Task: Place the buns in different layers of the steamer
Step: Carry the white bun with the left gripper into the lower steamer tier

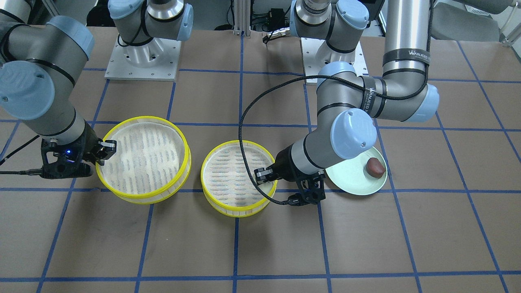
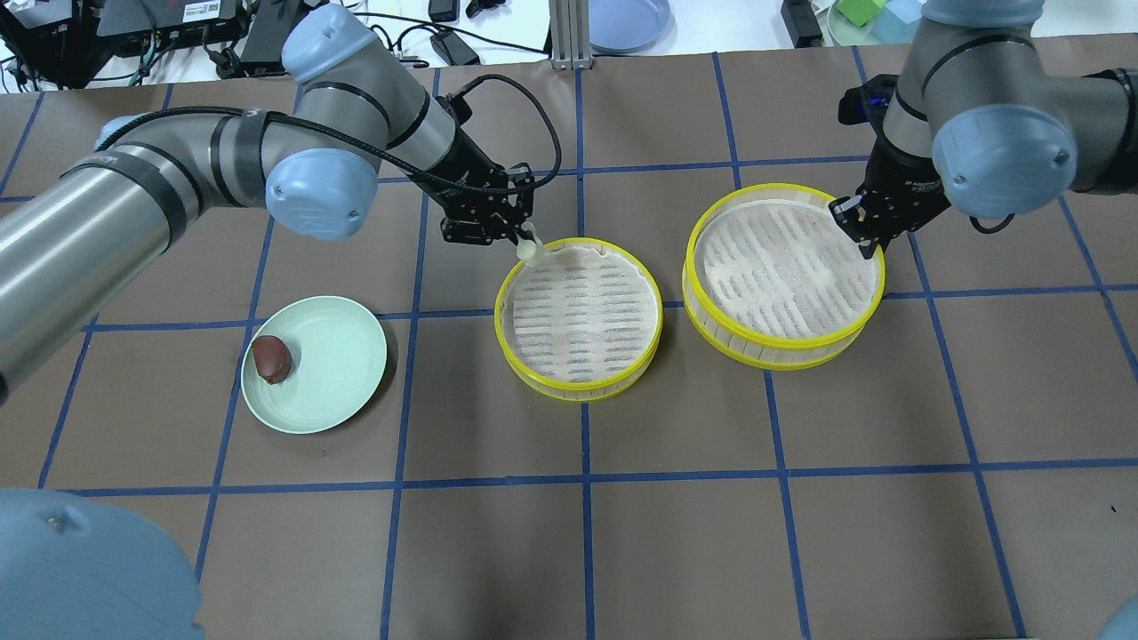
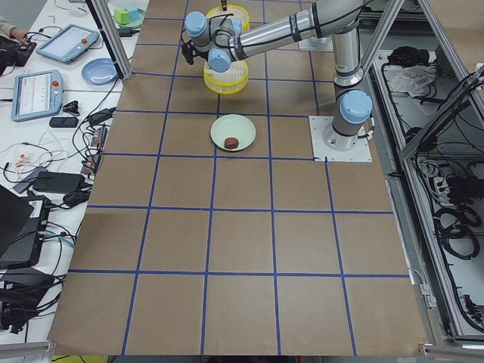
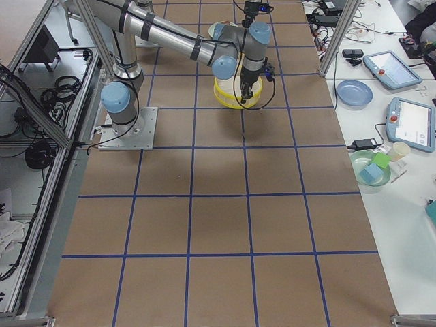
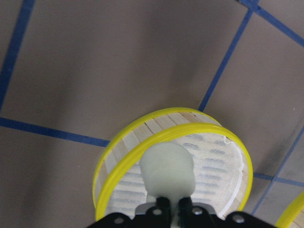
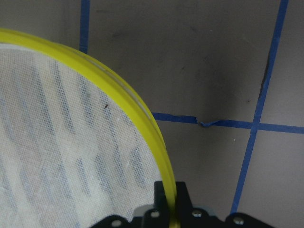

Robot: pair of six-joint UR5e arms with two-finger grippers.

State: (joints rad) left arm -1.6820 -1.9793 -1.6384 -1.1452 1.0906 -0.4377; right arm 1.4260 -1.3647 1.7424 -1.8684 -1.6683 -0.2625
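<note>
Left end effector (image 2: pixel 525 240) pinches white bun (image 2: pixel 531 253) over far-left rim of middle tray (image 2: pixel 580 392), its centre lying near-right; right end effector (image 2: pixel 862 236) pinches rim of right tray (image 2: pixel 782 361).

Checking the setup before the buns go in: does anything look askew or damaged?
Only small things. The middle tray's mesh liner is puckered up at one edge instead of lying flat, and a blue tape line beside the other tray has a kink.

Left arm (image 2: pixel 222 160): from upper left of overhead view, elbow bent, wrist slanting down toward centre.
Left gripper (image 2: pixel 526 240): clamped on cream bun (image 2: pixel 531 254).
Right arm (image 2: pixel 996 151): upper right, wrist pointing down.
Right gripper (image 2: pixel 862 236): pinching yellow tray rim (image 2: pixel 773 189).
</note>
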